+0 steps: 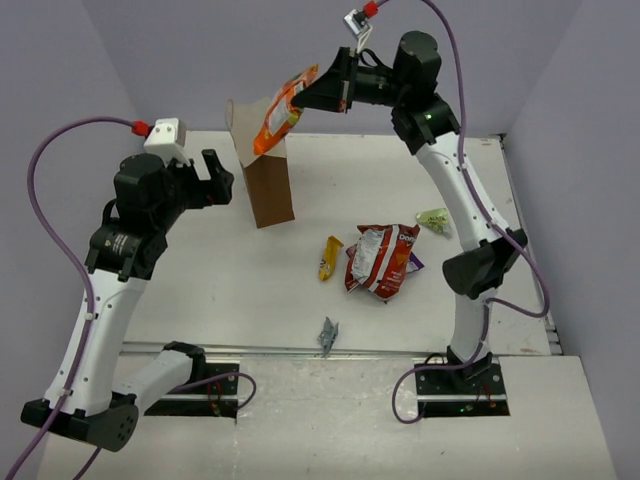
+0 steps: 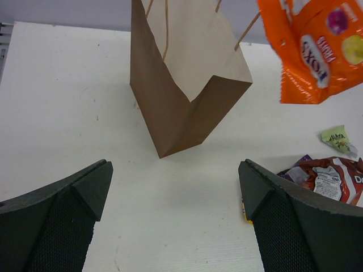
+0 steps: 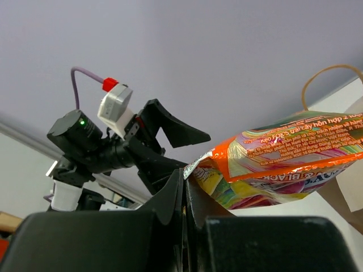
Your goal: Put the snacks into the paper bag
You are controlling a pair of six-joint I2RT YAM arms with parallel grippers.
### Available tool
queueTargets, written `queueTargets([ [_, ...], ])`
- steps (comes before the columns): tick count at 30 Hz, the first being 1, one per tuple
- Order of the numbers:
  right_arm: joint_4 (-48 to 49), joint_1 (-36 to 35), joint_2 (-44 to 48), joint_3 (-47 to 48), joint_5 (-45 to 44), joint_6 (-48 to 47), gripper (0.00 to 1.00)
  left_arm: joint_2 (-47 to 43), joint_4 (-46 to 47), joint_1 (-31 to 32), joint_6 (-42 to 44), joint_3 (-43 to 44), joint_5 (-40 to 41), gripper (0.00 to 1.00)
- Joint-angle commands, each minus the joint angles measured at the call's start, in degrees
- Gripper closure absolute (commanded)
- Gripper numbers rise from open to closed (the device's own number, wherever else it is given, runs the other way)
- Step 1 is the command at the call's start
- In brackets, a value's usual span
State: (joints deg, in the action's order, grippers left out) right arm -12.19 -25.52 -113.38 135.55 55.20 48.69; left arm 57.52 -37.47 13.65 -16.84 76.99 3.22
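Observation:
The brown paper bag (image 1: 268,185) (image 2: 181,107) stands upright at the back of the table, mouth open and white inside. My right gripper (image 1: 318,92) (image 3: 184,181) is shut on a corner of the orange packet (image 1: 283,112) (image 3: 289,164), which hangs in the air at the bag's mouth. My left gripper (image 1: 215,175) (image 2: 176,192) is open and empty, just left of the bag. On the table lie the red-and-white chip bag (image 1: 383,258) (image 2: 323,178), the yellow bar (image 1: 330,257), a purple packet (image 1: 414,263) partly under the chip bag, and the pale green packet (image 1: 435,220) (image 2: 338,139).
A small grey foil scrap (image 1: 328,335) lies near the table's front edge. Purple walls close in the table at the back and both sides. The bag's loop handle (image 3: 323,85) shows beside the orange packet.

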Motion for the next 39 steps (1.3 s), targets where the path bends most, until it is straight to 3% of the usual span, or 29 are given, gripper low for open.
queueTargets([
  [1,6.9,-1.0,-1.4,3.7,2.6,4.4,1.00,-1.5,-0.1,0.2,1.7,0.4,0.1,0.00],
  [9,14.6,-1.8,-7.0,5.5,-1.1,8.3,1.00,-1.8,-0.6,0.2,1.8,0.5,0.8,0.00],
  [17,20.9,-3.4,-12.4,6.8,-11.9,12.5,0.98,-1.9,-1.4,0.2,2.3,0.5,1.6,0.00],
  [18,20.3,-3.9,-12.5,6.5,-12.9,12.1,0.83,-1.8,-1.5,0.2,2.3,0.5,1.7,0.00],
  [19,19.8,-4.0,-12.4,6.0,-13.7,11.9,0.57,-1.8,-1.5,0.2,2.3,0.4,1.9,0.00],
  [20,19.0,-4.2,-12.2,5.2,-14.4,11.2,0.19,-1.8,-1.5,0.2,2.3,0.4,2.0,0.00],
  [21,18.3,-4.1,-12.0,4.9,-14.8,10.7,0.07,-1.7,-1.5,0.2,2.3,0.4,2.0,0.00],
  [22,17.6,-4.1,-11.5,4.9,-15.1,9.9,0.01,-1.7,-1.4,0.2,2.3,0.4,2.1,0.00],
  [29,4.6,-4.1,-2.5,2.5,-16.2,-3.0,0.01,-0.6,1.3,0.2,2.3,-0.8,3.4,0.00],
  [35,-7.8,-4.1,6.6,-8.3,-30.0,-13.1,0.01,3.4,5.2,0.2,1.0,0.4,9.0,0.00],
  [39,-17.6,-4.1,2.9,-4.5,-34.6,-16.1,0.04,6.9,6.7,0.2,-0.4,2.5,9.3,0.00],
])
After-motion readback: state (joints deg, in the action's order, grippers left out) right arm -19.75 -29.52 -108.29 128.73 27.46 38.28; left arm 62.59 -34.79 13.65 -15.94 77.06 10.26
